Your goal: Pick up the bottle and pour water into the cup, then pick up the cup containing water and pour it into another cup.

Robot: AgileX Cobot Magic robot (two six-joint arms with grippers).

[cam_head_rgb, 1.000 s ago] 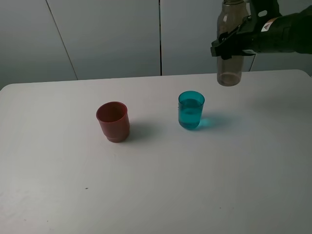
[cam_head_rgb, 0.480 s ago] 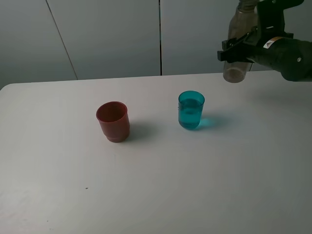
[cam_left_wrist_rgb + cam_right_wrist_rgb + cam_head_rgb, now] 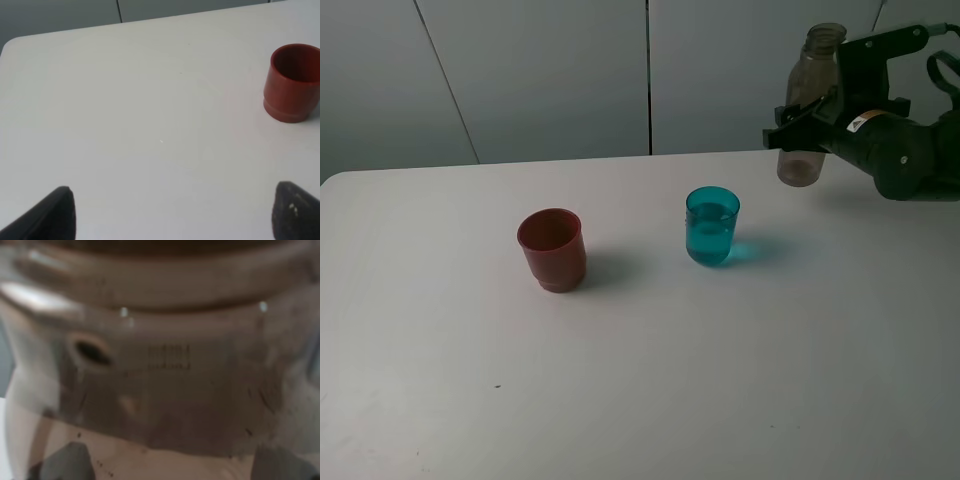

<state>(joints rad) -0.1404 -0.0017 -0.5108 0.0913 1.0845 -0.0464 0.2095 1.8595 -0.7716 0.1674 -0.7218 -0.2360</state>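
White table (image 3: 640, 380) bears teal cup (image 3: 712, 228) before grey panelled wall (image 3: 540, 70).

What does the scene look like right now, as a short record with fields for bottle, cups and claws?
bottle: upright, held by right claw, far right of table
teal cup: mid-table, holds water
red cup: left of teal cup, apart, upright
left claw: open, empty, over table near red cup
right claw: shut on bottle

Right gripper (image 3: 800, 113) clamped (left gripper (image 3: 172, 215) spread wide).
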